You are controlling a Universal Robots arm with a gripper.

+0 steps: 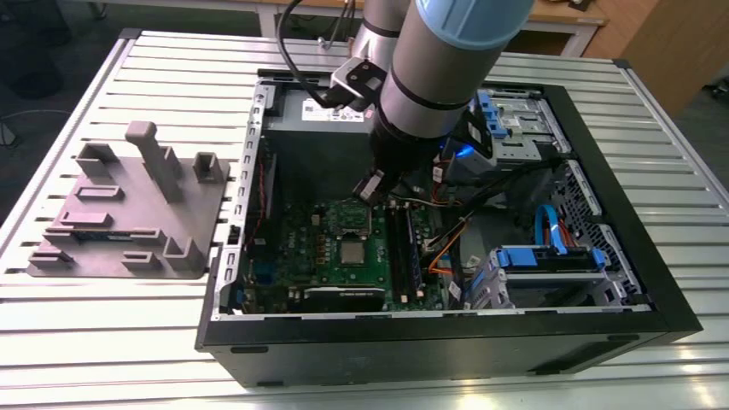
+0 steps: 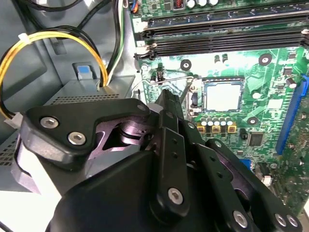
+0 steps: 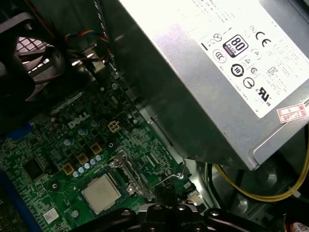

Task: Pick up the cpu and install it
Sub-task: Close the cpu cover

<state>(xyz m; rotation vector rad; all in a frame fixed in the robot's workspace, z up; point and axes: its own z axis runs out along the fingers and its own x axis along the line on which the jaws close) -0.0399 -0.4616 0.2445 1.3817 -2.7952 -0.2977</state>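
Note:
The cpu (image 1: 353,253) is a small silver square lying flat in its socket on the green motherboard (image 1: 307,248) inside the open computer case. Both wrist views show the cpu (image 2: 223,95) (image 3: 101,193) with nothing touching it. The socket's dark metal frame (image 1: 351,220) stands folded back beside it, and its thin wire lever (image 2: 171,79) sticks up free. My gripper (image 1: 370,186) hangs inside the case above the board, a little beyond the socket on the power supply side. It is shut and holds nothing. The gripper's tip (image 2: 166,99) is close to the lever.
The grey power supply (image 3: 217,72) sits close beside the gripper, with yellow cables (image 2: 58,38) looping next to it. Memory slots (image 2: 222,29) run along the board past the socket. A grey plastic tray (image 1: 68,256) with upright blocks lies on the slatted table at the exterior view's left.

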